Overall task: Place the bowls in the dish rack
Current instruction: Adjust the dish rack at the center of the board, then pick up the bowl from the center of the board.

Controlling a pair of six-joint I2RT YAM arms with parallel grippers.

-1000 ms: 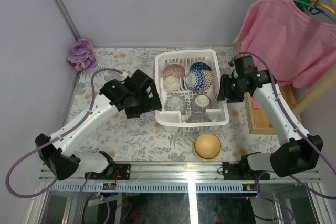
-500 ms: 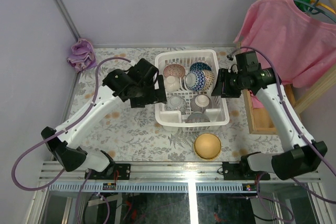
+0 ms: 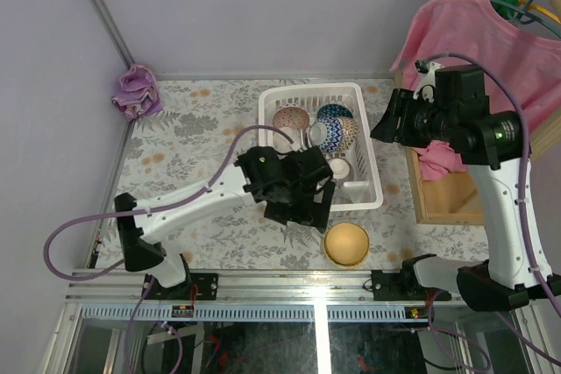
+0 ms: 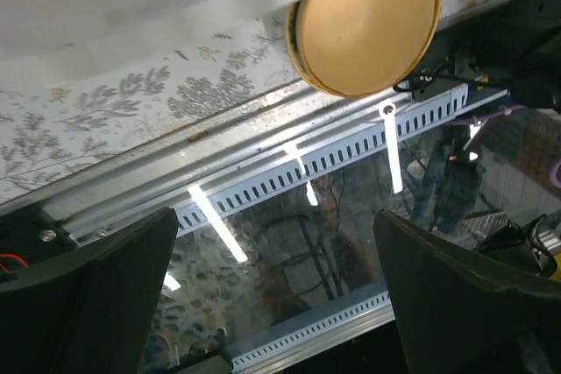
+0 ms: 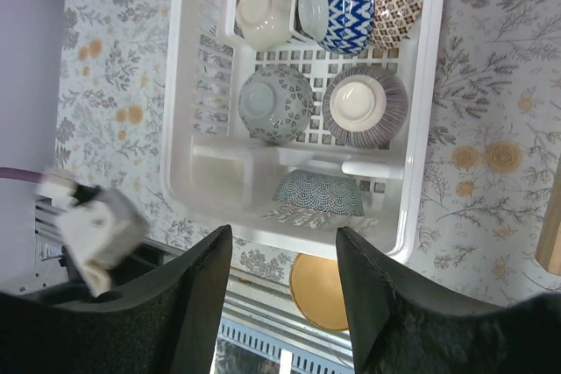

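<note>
Two robot arms work over a white dish rack (image 3: 375, 183) full of bowls, while one tan bowl (image 3: 346, 243) sits outside it on the floral table (image 3: 197, 133).
Overhead view: the left gripper (image 3: 307, 209) hangs over the rack's near edge, close to the tan bowl. The right gripper (image 3: 384, 127) is raised by the rack's right side. Left wrist view: its dark fingers (image 4: 96, 291) stand spread wide, nothing between them, with the tan bowl ahead at the table's front edge. Right wrist view: the jaws are partly parted and empty above the rack, with patterned bowls (image 5: 346, 2) on edge in the far row, two upturned bowls (image 5: 276, 102) mid-rack, and a blue-scaled bowl (image 5: 320, 192) at the near wall.
</note>
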